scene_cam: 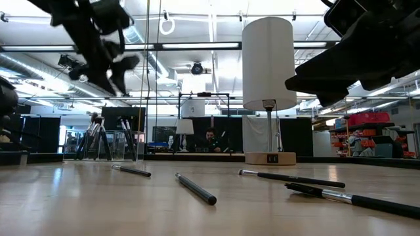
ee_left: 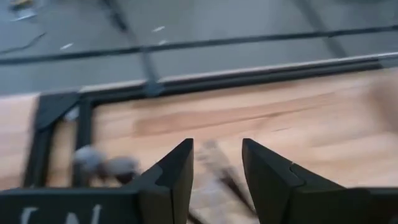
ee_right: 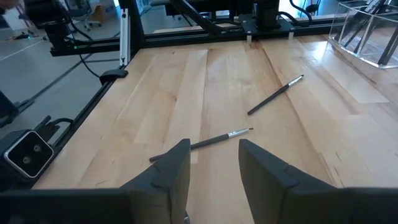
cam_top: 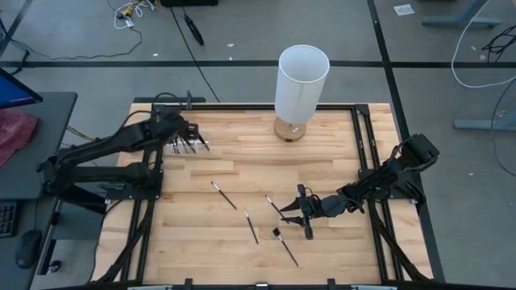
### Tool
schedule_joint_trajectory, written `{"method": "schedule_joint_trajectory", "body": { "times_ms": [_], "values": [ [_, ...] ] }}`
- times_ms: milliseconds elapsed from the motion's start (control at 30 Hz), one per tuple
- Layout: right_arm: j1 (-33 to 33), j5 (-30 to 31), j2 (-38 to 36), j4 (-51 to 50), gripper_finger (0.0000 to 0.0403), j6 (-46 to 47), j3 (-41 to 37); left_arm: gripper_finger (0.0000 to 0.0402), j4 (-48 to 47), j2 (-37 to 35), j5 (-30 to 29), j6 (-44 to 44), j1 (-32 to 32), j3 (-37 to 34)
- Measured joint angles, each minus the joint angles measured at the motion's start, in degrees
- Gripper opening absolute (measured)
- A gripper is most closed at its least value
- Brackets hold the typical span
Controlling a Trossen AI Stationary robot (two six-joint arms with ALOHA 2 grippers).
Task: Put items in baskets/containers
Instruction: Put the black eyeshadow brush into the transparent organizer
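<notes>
Four makeup brushes (cam_top: 223, 196) lie loose on the wooden surface (cam_top: 242, 161), all near the right tool (cam_top: 295, 211), which hovers low with fingers parted, gripping nothing; the clear container (ee_right: 367, 34) holding further brushes, too bunched to count, sits under the left tool (cam_top: 190, 142), fingers apart and empty; one white cylinder (cam_top: 301, 84) stands beyond both; a handwritten white "N" is legible on the left tool.

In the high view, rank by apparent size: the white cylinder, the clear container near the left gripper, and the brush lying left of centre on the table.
1. White cylinder, clearly largest.
2. Clear container, partly hidden under the left gripper.
3. Brush, similar in length to the container but far thinner.
</notes>
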Motion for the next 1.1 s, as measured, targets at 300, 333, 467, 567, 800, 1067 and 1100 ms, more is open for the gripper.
{"method": "schedule_joint_trajectory", "body": {
  "times_ms": [300,333,467,567,800,1067,1100],
  "values": [
    [0.0,0.0,0.0,0.0,0.0136,0.8,0.0,0.0108,11.2,2.9,-6.3,-2.0,-25.7,1.3],
    [0.0,0.0,0.0,0.0,0.0136,0.8,0.0,0.0104,12.7,4.4,-7.6,-2.7,-29.1,0.8],
    [0.0,0.0,0.0,0.4,0.0136,0.8,0.0,0.0083,23.1,13.5,-12.5,-3.7,-41.2,0.7],
    [0.0,0.0,0.1,0.8,0.0136,0.3,0.0,0.0068,35.3,21.6,-13.9,-1.5,-47.9,0.7],
    [0.0,0.0,0.1,0.8,0.0136,0.1,0.0,0.0044,51.8,37.5,-9.2,1.5,-57.1,0.8],
    [0.0,0.0,0.1,0.9,0.0136,-1.3,0.0,0.0045,63.2,49.2,2.4,-4.3,-57.7,0.8],
    [0.0,0.0,0.1,0.9,0.0136,-1.4,0.0,0.0048,64.6,49.6,1.2,-5.3,-57.3,0.8]
  ]
}}
